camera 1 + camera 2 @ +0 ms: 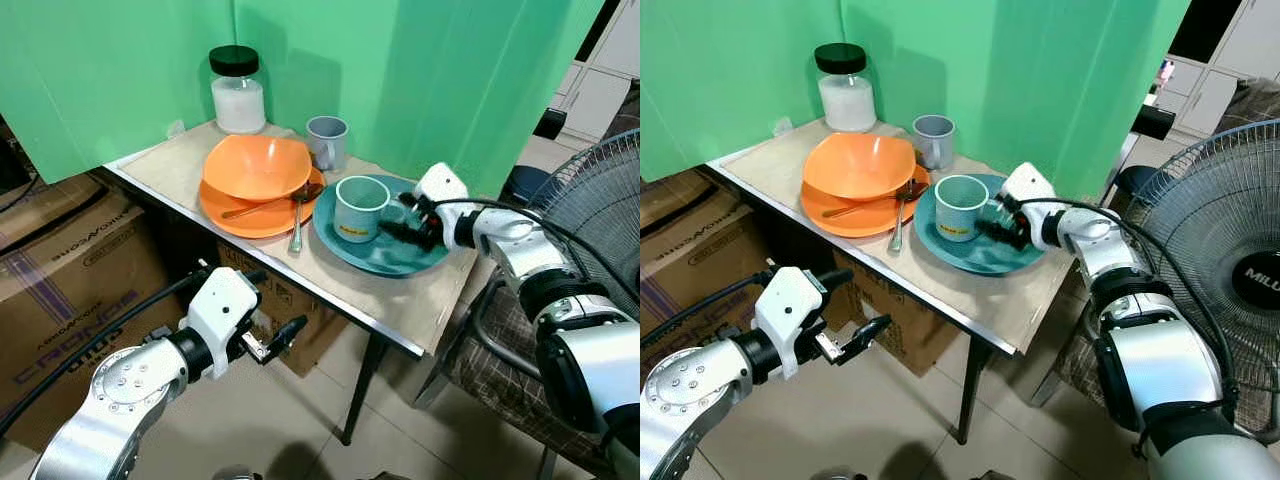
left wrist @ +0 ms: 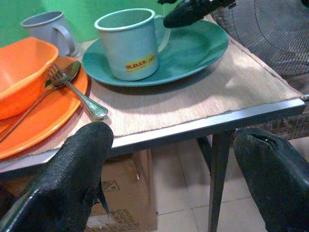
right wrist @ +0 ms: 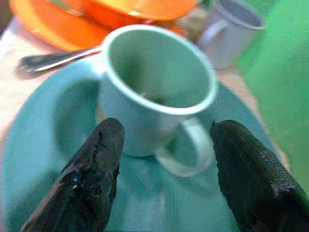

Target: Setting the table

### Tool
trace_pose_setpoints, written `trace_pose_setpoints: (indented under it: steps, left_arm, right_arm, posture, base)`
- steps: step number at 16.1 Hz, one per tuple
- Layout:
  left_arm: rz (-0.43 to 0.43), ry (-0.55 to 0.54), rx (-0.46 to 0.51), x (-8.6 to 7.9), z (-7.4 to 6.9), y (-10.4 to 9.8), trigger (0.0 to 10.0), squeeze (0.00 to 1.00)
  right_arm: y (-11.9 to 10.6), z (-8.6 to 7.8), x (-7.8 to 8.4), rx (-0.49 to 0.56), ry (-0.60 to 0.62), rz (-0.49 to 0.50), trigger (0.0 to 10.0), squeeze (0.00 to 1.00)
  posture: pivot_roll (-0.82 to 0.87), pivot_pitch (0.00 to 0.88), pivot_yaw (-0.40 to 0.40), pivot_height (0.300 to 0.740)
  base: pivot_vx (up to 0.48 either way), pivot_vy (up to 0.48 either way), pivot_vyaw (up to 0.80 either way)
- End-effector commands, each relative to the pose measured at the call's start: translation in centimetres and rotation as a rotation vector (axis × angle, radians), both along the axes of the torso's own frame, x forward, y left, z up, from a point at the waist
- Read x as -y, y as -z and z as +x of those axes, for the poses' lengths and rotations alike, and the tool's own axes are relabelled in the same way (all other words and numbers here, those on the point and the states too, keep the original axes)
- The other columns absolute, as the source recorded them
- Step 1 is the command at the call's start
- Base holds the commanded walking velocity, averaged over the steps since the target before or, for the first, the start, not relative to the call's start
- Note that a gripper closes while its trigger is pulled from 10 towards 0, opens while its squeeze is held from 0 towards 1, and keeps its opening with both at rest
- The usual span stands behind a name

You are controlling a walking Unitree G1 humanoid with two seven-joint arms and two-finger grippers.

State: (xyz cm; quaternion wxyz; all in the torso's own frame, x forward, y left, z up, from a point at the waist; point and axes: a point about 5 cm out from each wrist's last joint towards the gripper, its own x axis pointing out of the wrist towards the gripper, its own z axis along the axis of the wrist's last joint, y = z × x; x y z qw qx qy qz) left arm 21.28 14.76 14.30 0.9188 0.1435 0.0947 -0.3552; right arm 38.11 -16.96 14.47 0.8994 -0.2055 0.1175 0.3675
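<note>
Pale green mug on the teal plate faces the right claw, fingers spread either side of its handle, touching nothing.

The orange plate is mostly covered by the orange bowl sitting on it, and the fork and spoon leaning on that plate lie beside the bowl. In the right wrist view the green mug and the teal plate beneath it are blurred, that plate is cut off by the picture's edges, and the mug's yellow label is turned away. Beside the table, the fan is cut off by the picture's edge, and the cardboard boxes below the table are partly hidden behind the left arm.
</note>
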Motion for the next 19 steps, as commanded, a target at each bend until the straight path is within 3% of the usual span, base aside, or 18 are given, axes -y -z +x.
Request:
trace_pose_setpoints:
  steps: [1,4,6,9,11,14,16,19]
  left_arm:
    - [0.005,0.022,0.019,0.2,0.1,-0.6,10.0,0.00]
    - [0.008,0.026,0.018,0.2,0.2,-0.5,10.0,0.00]
    - [0.012,0.032,0.016,0.1,0.3,-0.5,10.0,0.00]
    - [0.013,0.035,0.016,0.1,0.3,-0.5,10.0,0.00]
    - [0.013,0.037,0.013,0.0,0.2,-0.6,10.0,0.00]
    - [0.010,0.032,0.011,0.0,0.0,-0.6,10.0,0.00]
    - [0.009,0.032,0.012,0.0,-0.2,-0.6,10.0,0.00]
    - [0.011,0.040,0.013,-0.1,-0.2,-0.6,10.0,0.00]
  right_arm:
    - [-0.5,0.3,0.4,0.012,0.044,0.031,10.0,0.00]
    - [0.1,0.3,-0.1,0.000,0.078,0.005,10.0,0.00]
    - [1.0,0.2,-1.3,-0.016,0.081,-0.011,10.0,0.00]
    - [1.5,0.1,-2.2,-0.034,0.089,0.020,10.0,0.00]
    - [2.0,-0.3,-2.8,-0.071,0.027,0.049,10.0,0.00]
    - [1.9,-0.6,-2.3,-0.093,-0.034,0.075,10.0,0.00]
    - [1.5,-1.1,-1.1,-0.117,-0.114,0.075,10.0,0.00]
    - [-0.2,-0.9,-0.6,-0.107,-0.169,0.178,10.0,0.00]
  posture:
    - [0.13,0.000,-0.030,0.740]
    - [0.13,0.000,-0.027,0.740]
    - [0.13,0.000,-0.024,0.740]
    - [0.13,0.000,-0.024,0.740]
    - [0.15,0.000,-0.027,0.740]
    - [0.16,0.000,-0.037,0.740]
    - [0.15,0.000,-0.035,0.740]
    - [0.15,0.000,-0.025,0.740]
  base:
    - [0.000,0.000,0.00]
    - [0.000,0.000,0.00]
    - [0.000,0.000,0.00]
    - [0.000,0.000,0.00]
    - [0.000,0.000,0.00]
    - [0.000,0.000,0.00]
    - [0.000,0.000,0.00]
    - [0.000,0.000,0.00]
